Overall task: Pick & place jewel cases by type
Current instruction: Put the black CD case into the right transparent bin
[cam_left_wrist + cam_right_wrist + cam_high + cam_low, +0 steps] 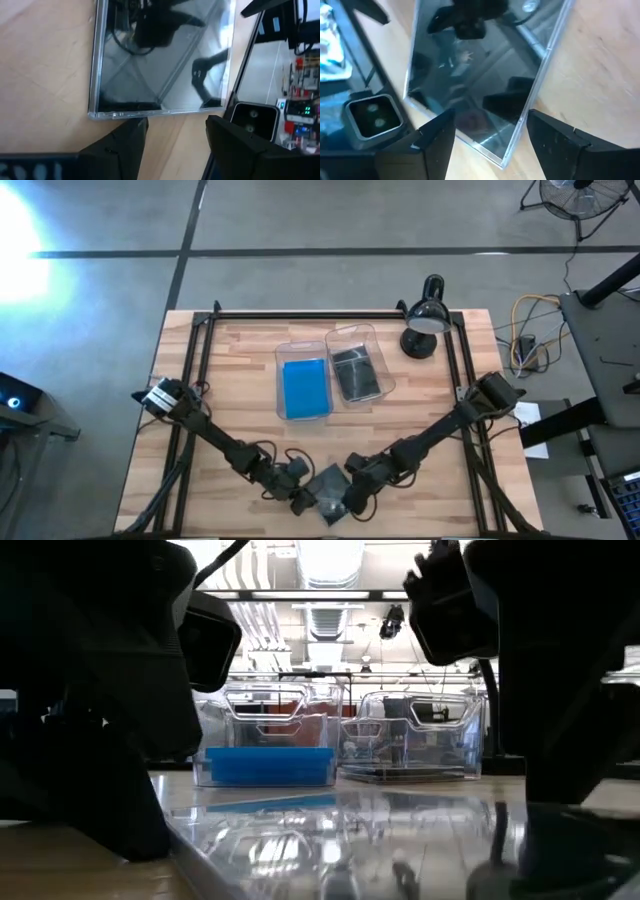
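Smoky grey jewel case [326,486]: lies flat on the wooden worktop [240,370] at its near edge, between the two arms; its glossy lid mirrors the arms above it.
Left end effector [300,498]: low over the worktop just beside the grey case; in the left wrist view its fingers [117,150] stand spread apart before one edge of the case [160,55], with nothing between them.
Right end effector [352,496]: just on the other side of the same case; in the right wrist view its fingers [432,142] are wide apart, straddling one corner of the case [480,75] without closing on it.
Left bin [302,352]: clear plastic, mid-worktop, holds blue jewel cases [305,387] stacked flat.
Right bin [352,336]: clear, just beside the left bin, holds dark jewel cases [356,373].
Black desk lamp [425,320]: far right corner of the worktop.
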